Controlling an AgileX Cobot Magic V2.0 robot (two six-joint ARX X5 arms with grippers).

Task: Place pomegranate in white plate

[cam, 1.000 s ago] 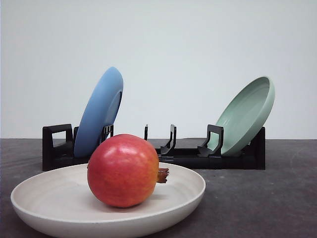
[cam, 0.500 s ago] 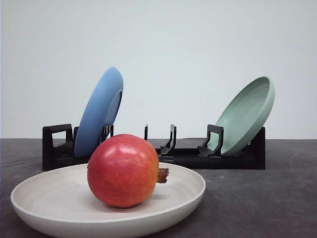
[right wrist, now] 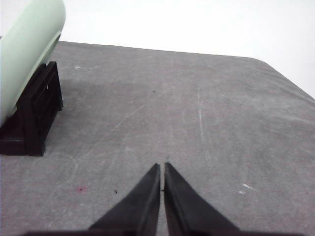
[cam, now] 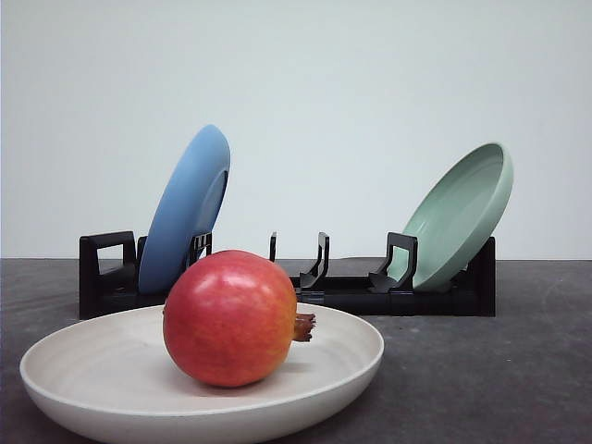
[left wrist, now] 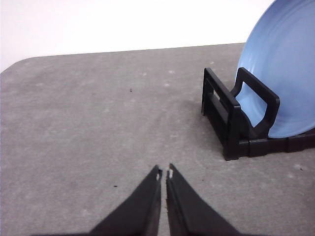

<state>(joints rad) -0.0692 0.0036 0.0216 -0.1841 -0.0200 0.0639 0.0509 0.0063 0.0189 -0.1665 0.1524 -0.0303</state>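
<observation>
On the white plate [cam: 83,370], the pomegranate [cam: 231,317], apart from both arms' closed, empty fingers [left wrist: 164,173] [right wrist: 162,166].

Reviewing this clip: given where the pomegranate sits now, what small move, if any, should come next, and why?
Probably none beyond holding both arms parked. The pomegranate already rests inside the white plate, while the left gripper and right gripper are shut over bare table, holding nothing.
</observation>
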